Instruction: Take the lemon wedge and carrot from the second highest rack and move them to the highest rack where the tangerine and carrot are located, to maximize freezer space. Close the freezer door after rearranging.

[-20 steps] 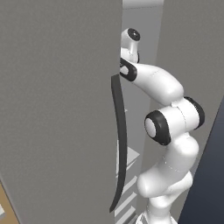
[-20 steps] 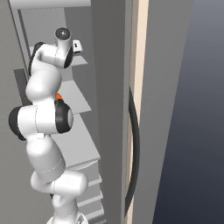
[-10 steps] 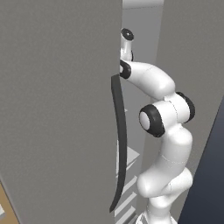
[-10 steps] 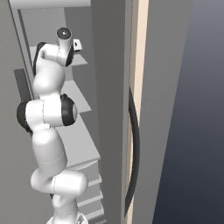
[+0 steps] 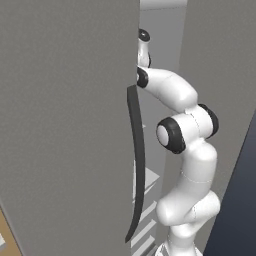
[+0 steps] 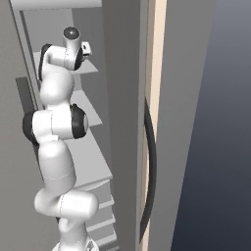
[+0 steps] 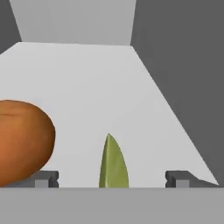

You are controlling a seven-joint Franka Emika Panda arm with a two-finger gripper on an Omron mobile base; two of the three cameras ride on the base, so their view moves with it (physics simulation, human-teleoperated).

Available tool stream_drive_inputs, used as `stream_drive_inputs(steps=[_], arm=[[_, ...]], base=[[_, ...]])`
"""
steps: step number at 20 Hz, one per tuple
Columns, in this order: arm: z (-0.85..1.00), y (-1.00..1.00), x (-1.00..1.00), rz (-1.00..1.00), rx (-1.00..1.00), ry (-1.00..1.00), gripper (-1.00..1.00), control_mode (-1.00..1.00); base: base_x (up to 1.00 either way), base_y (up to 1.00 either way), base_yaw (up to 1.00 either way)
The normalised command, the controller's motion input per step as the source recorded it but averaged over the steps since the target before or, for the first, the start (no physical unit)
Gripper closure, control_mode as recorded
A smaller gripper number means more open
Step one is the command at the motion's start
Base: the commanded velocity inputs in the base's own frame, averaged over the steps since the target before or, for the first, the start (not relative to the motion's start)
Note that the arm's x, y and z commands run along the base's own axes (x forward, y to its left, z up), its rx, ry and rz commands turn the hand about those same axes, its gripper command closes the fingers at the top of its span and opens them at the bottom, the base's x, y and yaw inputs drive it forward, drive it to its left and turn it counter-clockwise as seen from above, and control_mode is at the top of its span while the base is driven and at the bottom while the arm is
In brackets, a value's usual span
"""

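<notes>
**Lemon wedge on freezer rack, jaws wide open around it**

The lemon wedge, a thin yellow-green piece w/ pointed tip, stands on the white rack inside the freezer. In hand view it is between the two dark fingertips, about in the middle, and touches neither. The jaws of the gripper are spread wide and hold nothing.

Left of the wedge in the same view is a round orange fruit, probably the tangerine; it lies on the same rack, close by the left fingertip; cannot tell if they touch. Grey side wall and back wall of the compartment close the rack at right and behind.

In right base view the white arm reaches up to an upper shelf, w/ more white shelves below it. In left base view the freezer door stands open beside the arm, its long dark curved handle facing the camera. The neighbouring door's dark handle shows in right base view.
</notes>
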Motion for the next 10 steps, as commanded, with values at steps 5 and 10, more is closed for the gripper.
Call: stream_drive_inputs(steps=[5, 10], arm=[[0.10, -0.17, -0.39, -0.01, 0.05, 0.00, -1.00, -1.00], [0.01, -0.25, -0.41, 0.00, 0.04, 0.00, -1.00, -1.00]], base=[[0.00, 0.00, 0.00], [0.00, 0.00, 0.00]])
